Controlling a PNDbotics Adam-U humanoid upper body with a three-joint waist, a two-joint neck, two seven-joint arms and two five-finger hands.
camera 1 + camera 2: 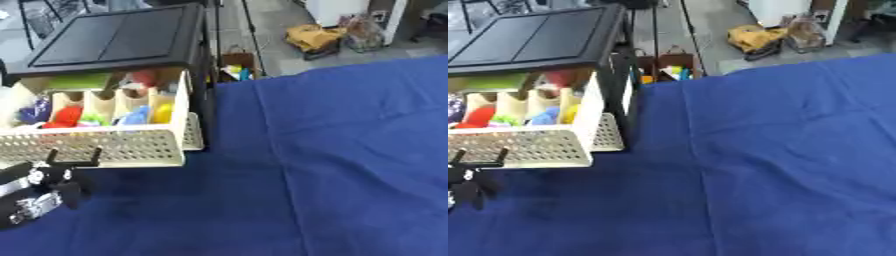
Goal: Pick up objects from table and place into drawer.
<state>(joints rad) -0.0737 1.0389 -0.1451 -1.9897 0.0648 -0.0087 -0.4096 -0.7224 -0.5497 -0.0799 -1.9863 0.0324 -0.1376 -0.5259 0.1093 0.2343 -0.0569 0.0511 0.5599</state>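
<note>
A: Drawer (96,145): where is it?
B: Far left on the blue table (350,165), pulled out of a black cabinet (114,37), with colourful objects (105,116) in its compartments.
A: The left hand (39,192)?
B: Just near of the drawer front, fingers curled, holding nothing.

The left hand (39,192) is cut off by the lower left edge in both views, so only part of it and a few dark fingers show; how they are set cannot be told. The drawer (105,145) runs off the left edge, hiding its near left corner. Inside it, the coloured objects (96,116) are blurred into patches of red, green, blue, yellow and purple, perhaps small toys. The black cabinet (122,37) hides the drawer's back.
</note>
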